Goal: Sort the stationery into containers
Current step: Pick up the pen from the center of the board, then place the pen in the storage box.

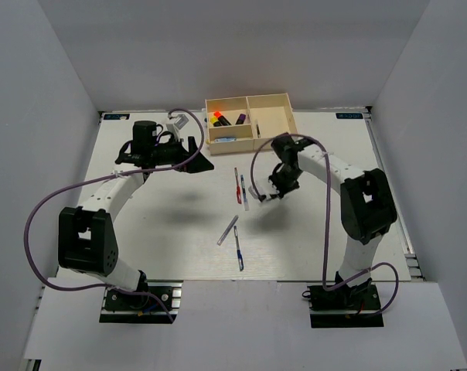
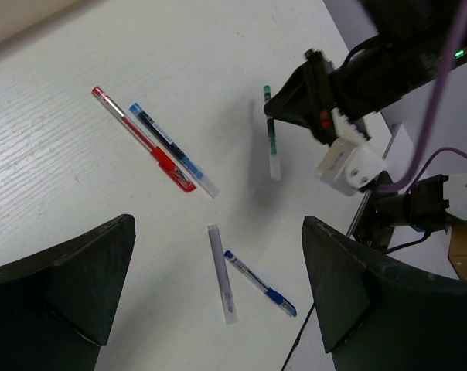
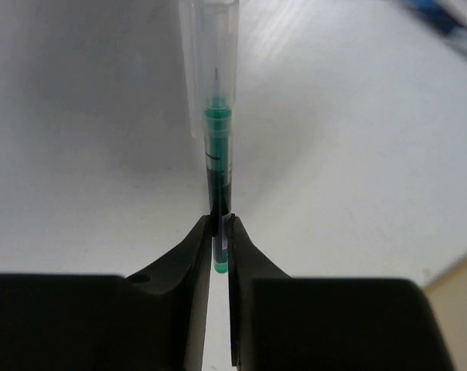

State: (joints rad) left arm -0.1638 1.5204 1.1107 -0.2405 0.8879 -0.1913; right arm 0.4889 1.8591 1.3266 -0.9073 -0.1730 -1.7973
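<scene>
Right gripper (image 3: 220,226) clamped on green pen (image 3: 216,147) at its green end; clear barrel points straight away from fingers, long axis in line with gripper. Pen off table, on near side of tray (image 1: 291,116), apart from it. Barrel marks too blurred to read. Left gripper (image 2: 216,224) spread wide, holding nothing

The green pen (image 3: 217,147), pinched in the right gripper (image 3: 220,224), runs off the top edge ahead of the fingertips (image 3: 191,247), its clear far end cut away. Beyond the fingers to the upper right, a blue shape (image 3: 446,17) is too blurred to name. Both fingers (image 2: 71,294) of the left gripper (image 2: 218,228) are cropped by the bottom edge of its own view.
</scene>
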